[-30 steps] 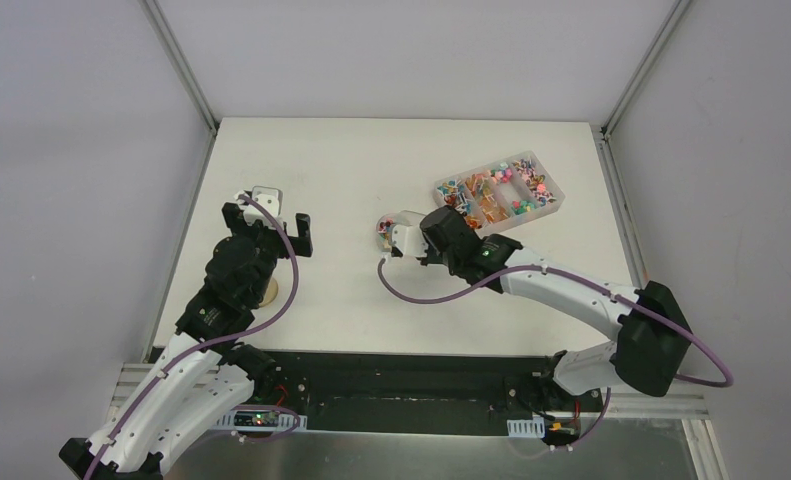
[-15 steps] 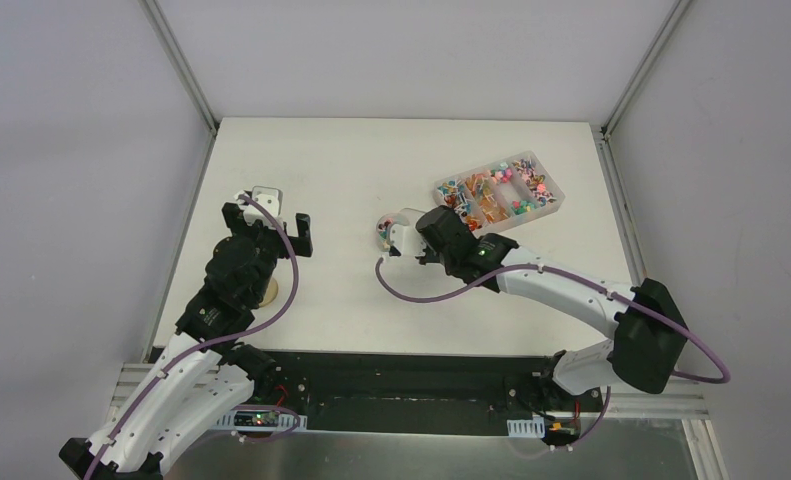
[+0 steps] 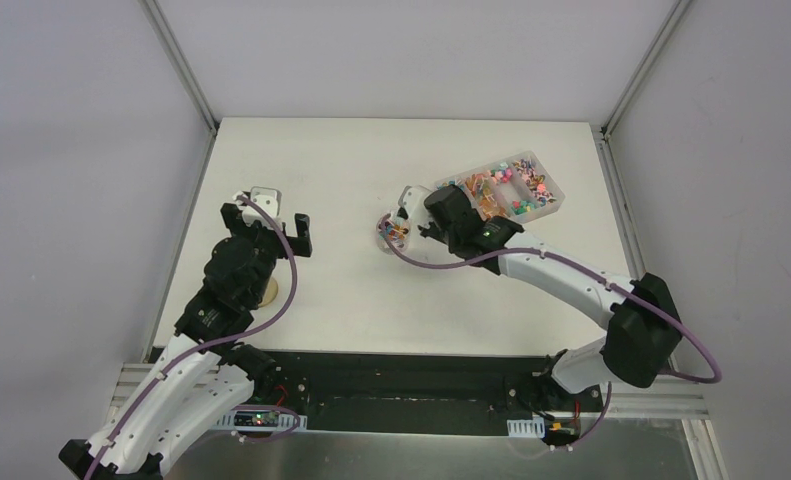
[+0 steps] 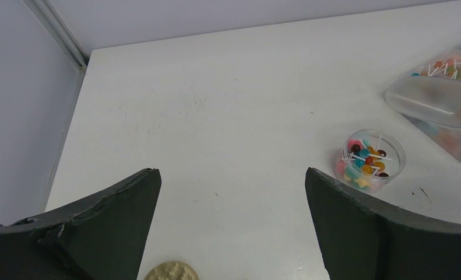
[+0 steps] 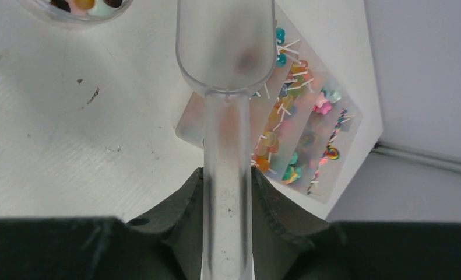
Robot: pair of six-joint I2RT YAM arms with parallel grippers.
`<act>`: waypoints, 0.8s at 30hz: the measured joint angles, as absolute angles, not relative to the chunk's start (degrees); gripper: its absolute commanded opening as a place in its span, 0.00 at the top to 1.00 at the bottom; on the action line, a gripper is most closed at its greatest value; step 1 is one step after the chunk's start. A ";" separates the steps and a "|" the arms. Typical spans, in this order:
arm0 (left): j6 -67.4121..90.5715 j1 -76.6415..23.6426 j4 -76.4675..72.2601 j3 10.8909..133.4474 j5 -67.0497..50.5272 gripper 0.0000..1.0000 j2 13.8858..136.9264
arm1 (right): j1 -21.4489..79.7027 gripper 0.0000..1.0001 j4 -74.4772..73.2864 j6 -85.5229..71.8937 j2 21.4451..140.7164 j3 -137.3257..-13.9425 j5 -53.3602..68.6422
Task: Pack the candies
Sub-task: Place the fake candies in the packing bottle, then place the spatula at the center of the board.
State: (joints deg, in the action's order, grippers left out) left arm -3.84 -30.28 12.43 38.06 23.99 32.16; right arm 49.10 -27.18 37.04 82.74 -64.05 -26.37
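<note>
The candies are tiny coloured pieces on white sticks. Some fill a small round clear jar; the jar's rim shows at the top left of the right wrist view. More lie in the clear compartment box. My right gripper is shut on the handle of a clear plastic scoop. The scoop's bowl hangs between jar and box, with no candy clearly seen in it. My left gripper stands open and holds nothing, well left of the jar.
A round wooden disc lid lies on the table under the left arm. The white table is walled by grey panels, with metal posts at its back corners. Dark scuff marks show on the table beside the jar.
My right gripper has turned the scoop and moved it back a little. The left arm has not moved.
</note>
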 measured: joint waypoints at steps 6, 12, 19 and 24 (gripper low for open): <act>-3.84 -30.28 12.40 38.06 23.99 0.01 31.75 | 46.50 1.00 -26.15 26.39 87.18 -65.25 -24.51; -3.84 -30.28 12.40 38.04 24.03 0.01 31.73 | 46.22 1.00 -24.71 19.55 93.34 -65.93 -24.25; -3.84 -30.28 12.40 37.95 24.05 0.01 31.38 | 44.95 1.00 -19.35 16.27 98.13 -65.98 -24.60; -3.84 -30.28 12.40 37.95 24.05 0.01 31.38 | 42.89 1.00 -15.20 16.16 102.41 -68.64 -23.66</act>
